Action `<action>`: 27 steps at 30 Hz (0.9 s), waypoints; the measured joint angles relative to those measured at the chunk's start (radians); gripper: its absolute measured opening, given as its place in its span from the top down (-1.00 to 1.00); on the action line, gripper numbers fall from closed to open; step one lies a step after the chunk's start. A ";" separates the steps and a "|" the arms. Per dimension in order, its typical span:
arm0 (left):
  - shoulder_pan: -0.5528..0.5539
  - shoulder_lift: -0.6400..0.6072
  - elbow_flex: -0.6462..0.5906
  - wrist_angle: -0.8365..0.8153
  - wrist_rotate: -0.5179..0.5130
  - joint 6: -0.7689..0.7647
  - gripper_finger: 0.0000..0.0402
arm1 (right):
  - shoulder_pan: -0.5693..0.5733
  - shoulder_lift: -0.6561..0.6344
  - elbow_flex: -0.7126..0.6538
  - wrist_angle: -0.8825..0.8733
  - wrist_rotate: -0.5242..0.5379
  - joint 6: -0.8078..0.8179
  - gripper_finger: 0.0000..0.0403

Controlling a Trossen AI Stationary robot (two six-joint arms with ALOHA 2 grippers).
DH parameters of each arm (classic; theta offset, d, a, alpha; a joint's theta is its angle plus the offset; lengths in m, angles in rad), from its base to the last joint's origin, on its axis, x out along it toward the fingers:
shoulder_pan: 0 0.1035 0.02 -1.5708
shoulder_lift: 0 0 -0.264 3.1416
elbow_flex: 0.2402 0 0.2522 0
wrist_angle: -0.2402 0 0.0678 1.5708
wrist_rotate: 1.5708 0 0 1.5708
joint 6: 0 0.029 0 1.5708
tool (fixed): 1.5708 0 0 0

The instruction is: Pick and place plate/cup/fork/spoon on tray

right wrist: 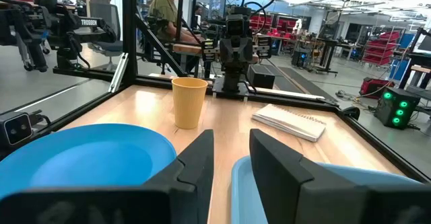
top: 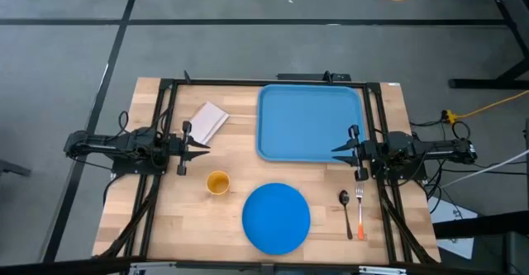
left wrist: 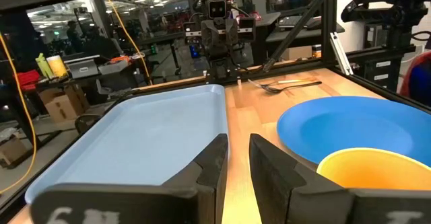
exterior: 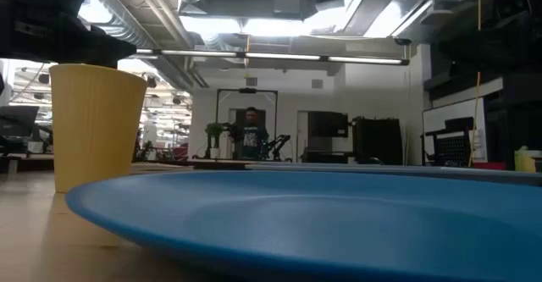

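Note:
The round blue plate lies flat near the table's near edge, and shows in the low view. The yellow-orange cup stands upright to its left. The dark spoon and the orange-handled fork lie side by side right of the plate. The light-blue tray lies at the far middle. My left gripper is at the table's left, my right gripper by the tray's right near corner. Both are open a little and empty.
A white notepad lies left of the tray. A black frame runs round the table's far and side edges. Bare wood lies between the cup and the tray. A person sits in the room beyond the table.

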 joint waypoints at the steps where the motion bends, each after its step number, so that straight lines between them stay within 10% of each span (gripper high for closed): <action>1: 0.000 0.000 0.000 0.000 0.000 0.000 0.73 | 0.000 0.000 0.000 0.000 0.000 0.000 0.49; 27: 0.000 0.000 0.000 0.000 0.000 0.000 0.73 | 0.000 0.000 0.000 0.101 0.000 -0.047 0.49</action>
